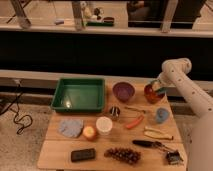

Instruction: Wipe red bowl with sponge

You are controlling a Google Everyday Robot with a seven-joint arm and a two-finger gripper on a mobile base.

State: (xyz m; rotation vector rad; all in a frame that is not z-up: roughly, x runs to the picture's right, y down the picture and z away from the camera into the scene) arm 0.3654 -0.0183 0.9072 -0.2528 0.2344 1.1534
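My pincer is at the far right of the wooden table, lowered over the red bowl, with my white arm bending down to it from the right. The sponge shows as a teal patch right at the tip of my pincer, against the right rim of the bowl. Whether my pincer is closed on it or open, I cannot tell. The red bowl stands upright near the far edge of the table, just right of the purple bowl and apart from it.

Left of the purple bowl sits a green tray, taking up the far left part of the table. Nearer than the red bowl, by the right edge, is a small blue cup. In the middle stand a small metal cup and a white cup, with an orange, carrot-like stick lying to their right. A round orange-yellow fruit touches the white cup's left side, and a flat blue-grey cloth lies left of it. Along the near edge are a flat black object, a bunch of dark grapes and a dark-handled tool. A banana lies between the tool and the blue cup.
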